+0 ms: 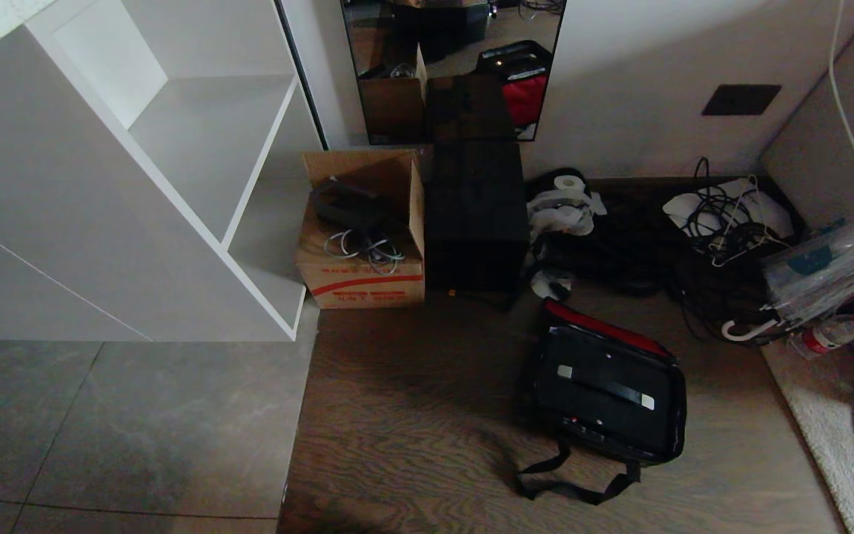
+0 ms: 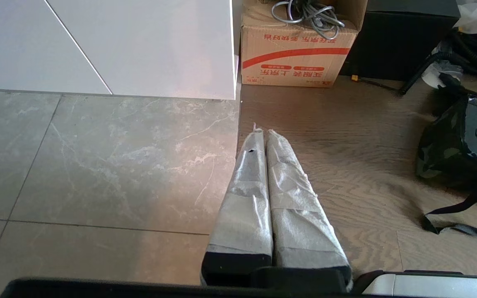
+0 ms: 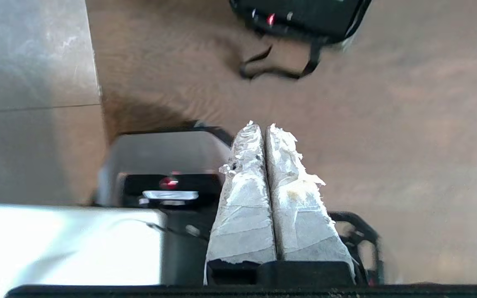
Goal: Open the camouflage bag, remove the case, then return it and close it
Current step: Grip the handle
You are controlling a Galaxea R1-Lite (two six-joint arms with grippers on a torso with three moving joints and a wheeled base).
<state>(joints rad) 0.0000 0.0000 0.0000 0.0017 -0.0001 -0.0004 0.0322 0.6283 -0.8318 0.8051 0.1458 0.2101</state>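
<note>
On the wood floor the camouflage bag [image 3: 300, 16] lies ahead of the clenched, empty right claw [image 3: 263, 128], well apart. Its long side runs crosswise; that arm is nearer.

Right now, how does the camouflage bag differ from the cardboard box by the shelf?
The camouflage bag is dark and soft, with loose straps trailing on the wooden floor; the cardboard box is tan and stiff, with red print. The bag lies alone in the open; the box stands against the white shelf, open-topped, holding cables. Both rest on the floor.
</note>
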